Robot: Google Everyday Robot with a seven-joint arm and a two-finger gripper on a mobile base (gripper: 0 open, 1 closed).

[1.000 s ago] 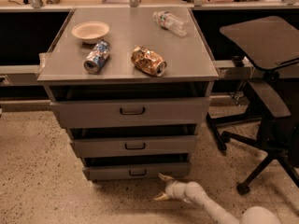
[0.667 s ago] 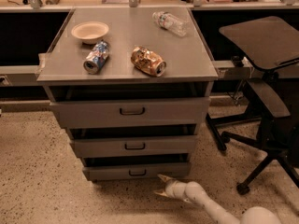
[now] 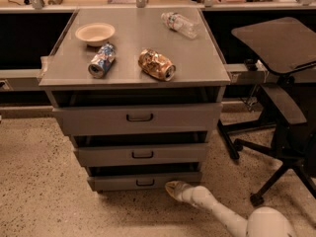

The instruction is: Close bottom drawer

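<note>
Tool [image 3: 174, 188] just beside bottom drawer [image 3: 118, 182]

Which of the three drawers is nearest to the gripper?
The bottom drawer, the lowest, narrowest front. The gripper is low by its right half; the other two sit higher.

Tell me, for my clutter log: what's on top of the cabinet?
A bowl, a blue can, a brown can and a plastic bottle lie on the cabinet top; anything beneath them is covered. The hand is low by the bottom drawer.
</note>
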